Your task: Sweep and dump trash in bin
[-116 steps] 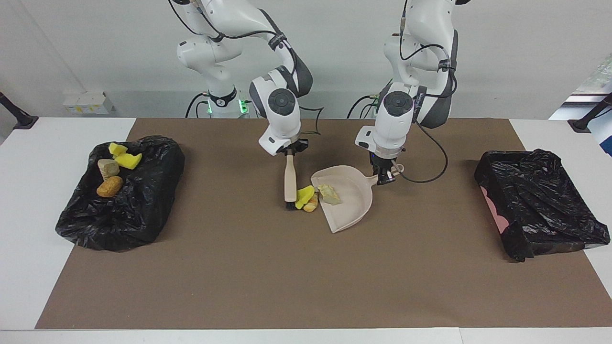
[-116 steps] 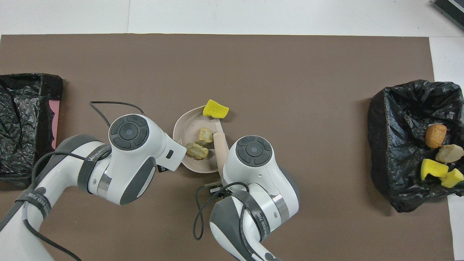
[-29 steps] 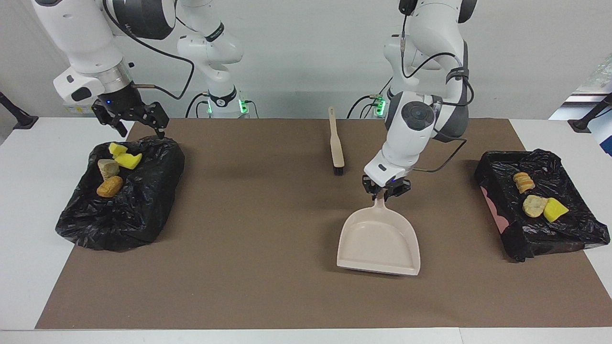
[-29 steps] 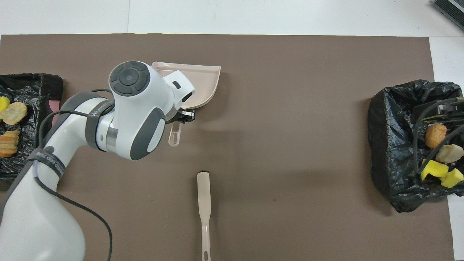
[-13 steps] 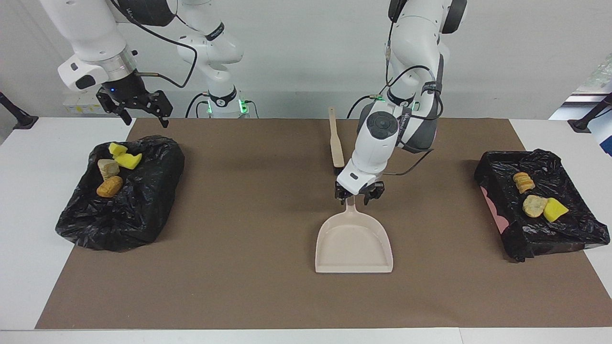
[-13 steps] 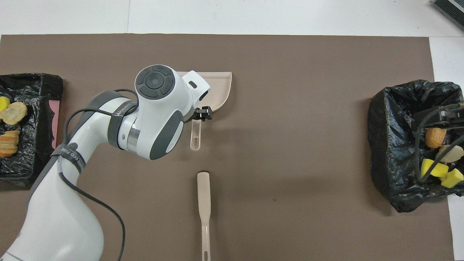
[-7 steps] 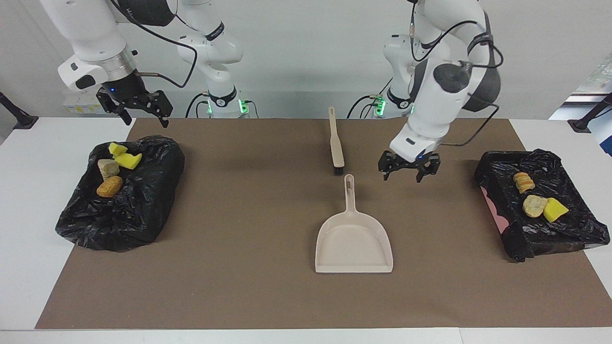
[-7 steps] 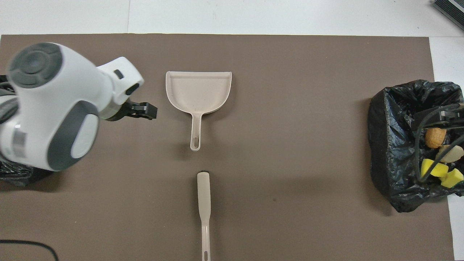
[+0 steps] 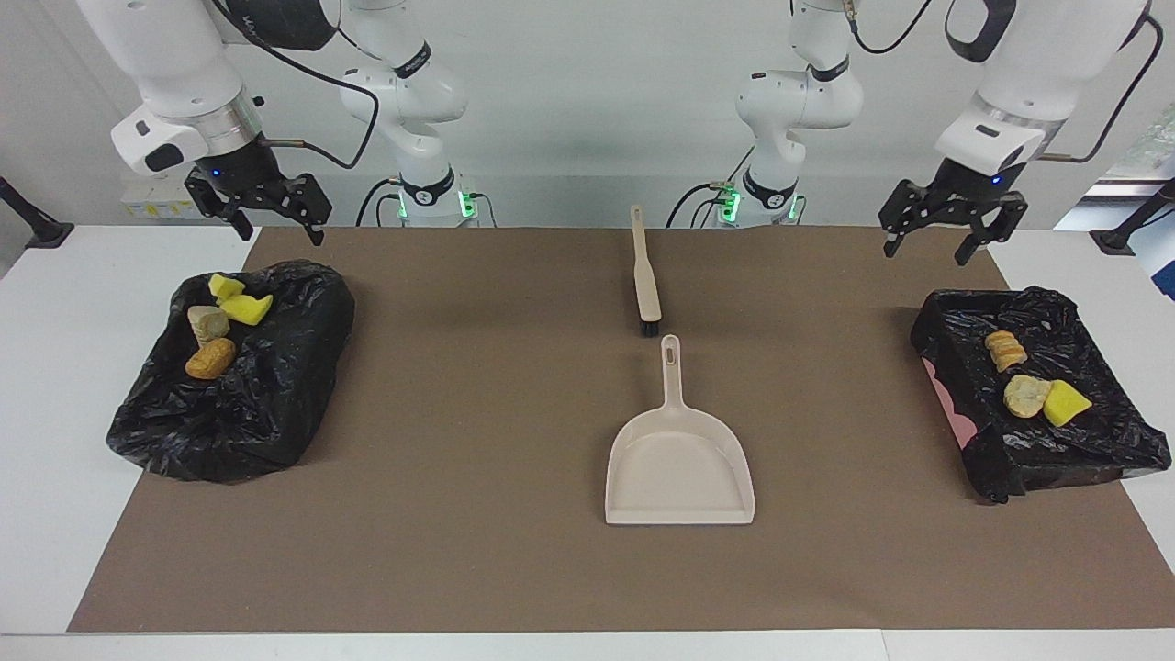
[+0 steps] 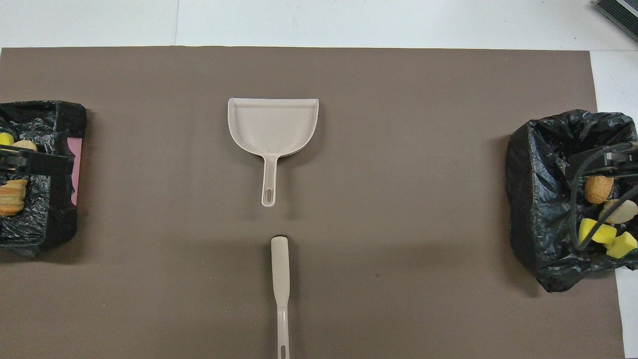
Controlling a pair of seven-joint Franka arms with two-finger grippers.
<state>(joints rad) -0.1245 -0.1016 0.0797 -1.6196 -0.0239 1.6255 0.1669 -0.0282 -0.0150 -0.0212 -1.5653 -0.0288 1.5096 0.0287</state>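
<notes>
Plainly, the dustpan (image 9: 679,464) was smooth beige plastic, a flat scoop with a straight lip and a slim handle with a slot at its tip, lying empty just below the centre of the facing frame. The brush (image 9: 645,274), a matching beige stick with a short dark bristle head, lay in line above it, bristles close to the handle tip but apart from it. Both sat on a matte brown mat (image 9: 477,551) spread over the white surface (image 9: 55,459).

The trash lay in two lots. At the frame's left a crumpled, glossy black bag (image 9: 257,395) held yellow sponge chunks (image 9: 240,303), a cream foam piece (image 9: 207,323) and an orange-brown lump (image 9: 210,358). At the right a shallow bin (image 9: 955,427) lined with the same wrinkled black film, pink showing at one wall, held a ridged orange piece (image 9: 1006,350), a beige crumbly piece (image 9: 1026,396) and a yellow wedge (image 9: 1067,403).

The mat's middle lay wide open around the dustpan and brush; the bag overhung the mat's left edge and the bin sat close to its right edge.

The right gripper (image 9: 272,220) hung at upper left over the bag's upper edge, pointing down, jaws spread wide and holding nothing. The left gripper (image 9: 929,234) hung at upper right above the bin, wrist likewise pointing down, jaws wide and holding nothing.
</notes>
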